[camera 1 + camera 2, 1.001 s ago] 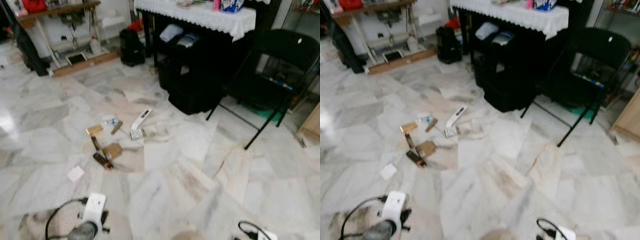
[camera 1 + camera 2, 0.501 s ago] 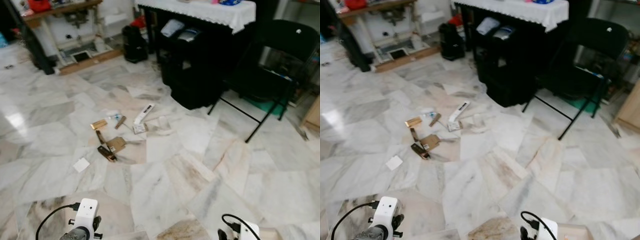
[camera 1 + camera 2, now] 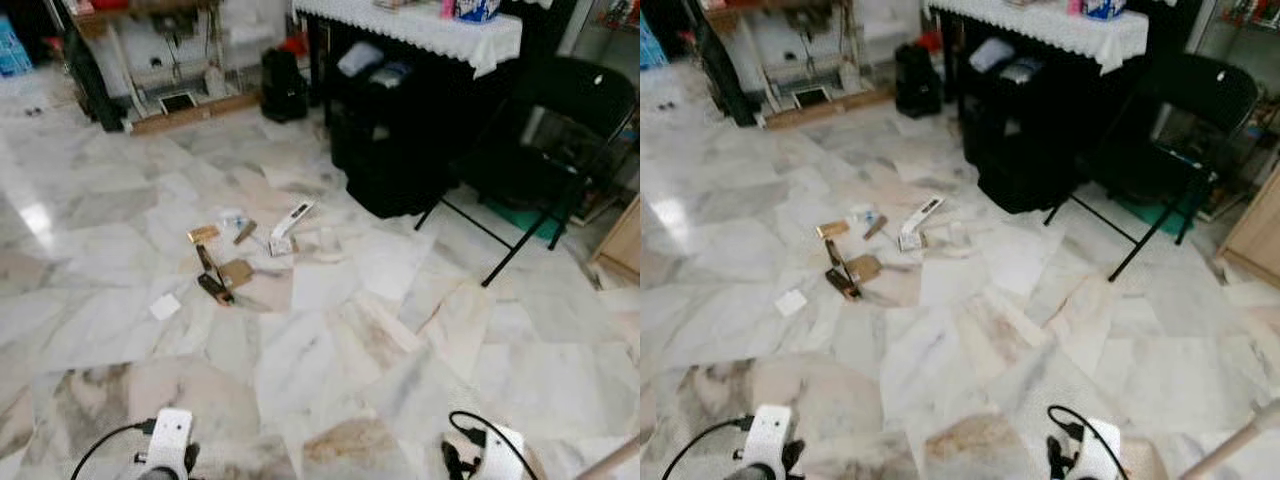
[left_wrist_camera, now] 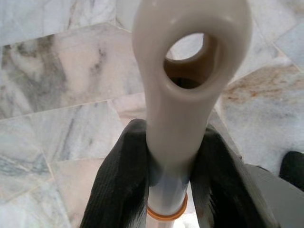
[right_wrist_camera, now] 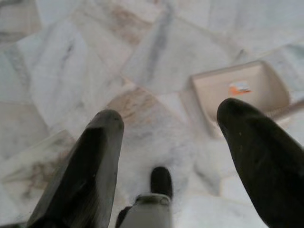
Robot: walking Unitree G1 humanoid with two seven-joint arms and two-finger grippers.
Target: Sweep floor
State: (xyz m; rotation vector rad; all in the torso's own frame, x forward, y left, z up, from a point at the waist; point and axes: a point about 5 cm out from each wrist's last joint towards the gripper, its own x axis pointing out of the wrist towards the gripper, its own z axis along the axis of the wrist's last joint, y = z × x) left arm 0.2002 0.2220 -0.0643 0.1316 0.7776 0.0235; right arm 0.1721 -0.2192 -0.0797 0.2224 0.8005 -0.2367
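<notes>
Marble floor [image 3: 400,300] everywhere you look, white with grey and brownish veins, and the mess sits in one cluster on it. Using the black folding chair [image 3: 560,130] as your landmark: the litter pile [image 3: 240,260] is well off to the chair's left and a bit nearer you, and it's a mix of brown cardboard scraps [image 3: 237,272], a long white box [image 3: 290,222] and a dark flat piece [image 3: 213,288]. A lone white paper square [image 3: 165,306] lies a little further from the chair than the pile, closer to you. Just beside the chair on the same side is a black cabinet [image 3: 395,130] under a table with a white lace cloth [image 3: 420,25]. Your left gripper [image 4: 173,175] is clamped around a cream broom handle [image 4: 185,85], black fingers [image 4: 121,185] pressed on either side of the shaft just above an orange ring; the handle's end has a hanging hole in it. Your right gripper [image 5: 171,156] is spread wide and holding nothing, hovering over the floor with a cream dustpan [image 5: 237,92] lying on the tiles beyond its fingertips, a small orange label inside it. In the head view a pale stick [image 3: 610,460] pokes in at the corner nearest you, on the chair's side.
</notes>
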